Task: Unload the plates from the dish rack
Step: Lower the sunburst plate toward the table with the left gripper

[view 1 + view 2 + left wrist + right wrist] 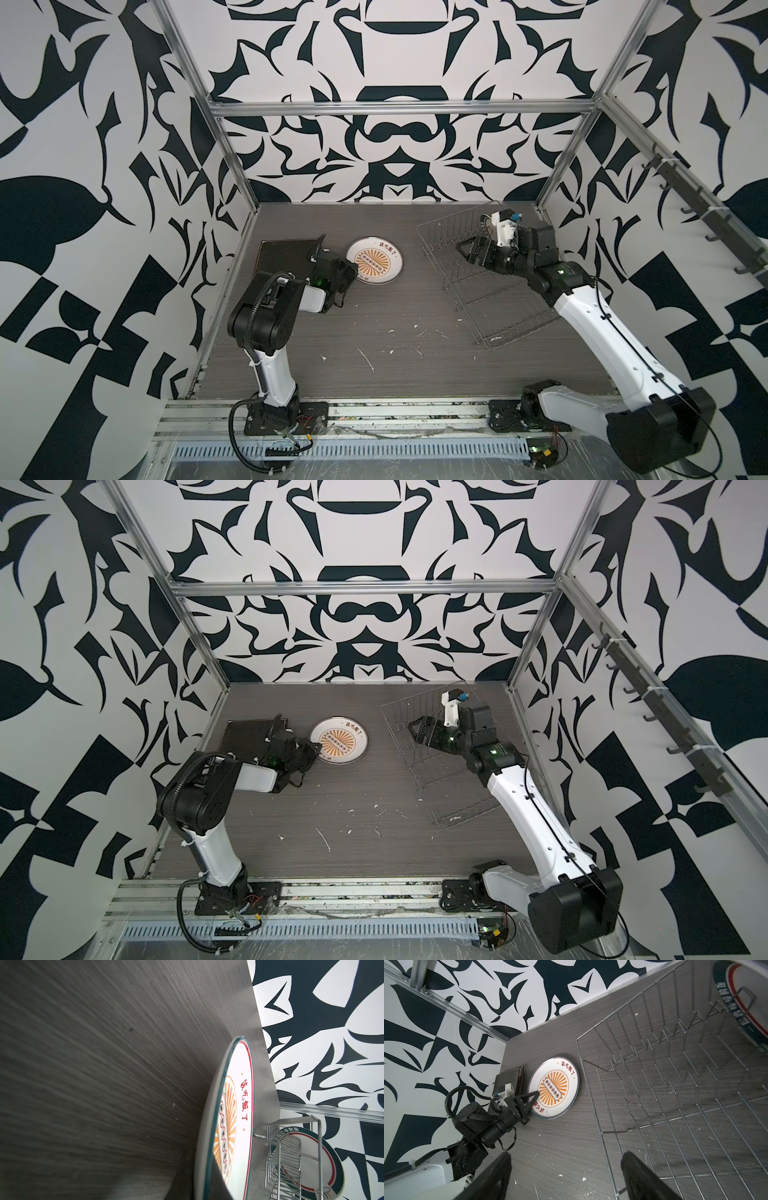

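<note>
A round white plate point(380, 257) point(345, 737) with an orange sunburst lies on the dark table, left of the rack. My left gripper point(351, 272) point(316, 750) point(200, 1157) is shut on its near rim, one finger point(534, 1095) lying on its face. The silver wire dish rack point(490, 307) point(457, 796) point(675, 1084) sits at the back right. It holds one upright round plate point(741, 1001) point(311, 1163) with a dark band. My right gripper point(461, 249) point(413, 727) point(566, 1155) hangs open over the rack's left edge, holding nothing.
Dark square plates point(282, 257) point(245, 737) point(508, 1078) lie stacked at the back left, partly under my left arm. Aluminium frame posts point(237, 166) and patterned walls close in the table. White flecks point(368, 359) dot the table's front.
</note>
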Motion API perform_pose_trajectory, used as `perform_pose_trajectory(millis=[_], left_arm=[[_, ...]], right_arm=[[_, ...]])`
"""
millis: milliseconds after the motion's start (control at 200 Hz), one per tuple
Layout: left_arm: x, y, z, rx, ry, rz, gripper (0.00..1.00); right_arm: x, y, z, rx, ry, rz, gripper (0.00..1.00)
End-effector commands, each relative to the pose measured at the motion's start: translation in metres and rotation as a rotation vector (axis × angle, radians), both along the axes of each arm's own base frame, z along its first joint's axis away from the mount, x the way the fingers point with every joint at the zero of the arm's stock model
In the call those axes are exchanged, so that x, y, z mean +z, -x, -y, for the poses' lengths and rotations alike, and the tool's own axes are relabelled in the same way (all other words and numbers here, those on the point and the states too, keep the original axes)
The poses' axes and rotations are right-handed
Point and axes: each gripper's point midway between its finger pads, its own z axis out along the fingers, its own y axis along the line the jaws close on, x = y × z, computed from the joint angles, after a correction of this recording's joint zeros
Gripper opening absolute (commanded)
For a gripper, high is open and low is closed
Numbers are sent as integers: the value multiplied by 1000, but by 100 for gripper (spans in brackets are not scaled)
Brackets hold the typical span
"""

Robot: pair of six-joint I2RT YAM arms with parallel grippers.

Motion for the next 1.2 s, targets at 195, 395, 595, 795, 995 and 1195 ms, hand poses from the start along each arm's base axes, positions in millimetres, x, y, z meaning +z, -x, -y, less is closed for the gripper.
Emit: perform_pose_trajectory(millis=[195, 395, 595, 795, 995, 1195], left_arm=[[16, -14, 1, 16, 27, 49, 12], [14, -13, 1, 17, 31, 39, 18], [13, -11, 1, 18, 26, 27, 32], [8, -10, -3, 36, 4, -32, 49], [6, -8, -7, 44, -36, -69, 62], [3, -2, -16, 75, -71, -99, 71]], right_arm=[[16, 1, 5, -8, 10, 56, 87], [16, 1, 5, -7, 10, 58, 87], [17, 1, 5, -7, 9, 59, 87], [21, 2, 6, -10, 7, 69, 87], [22, 3, 7, -11, 7, 73, 87], [22, 4, 9, -16, 16, 76, 87]])
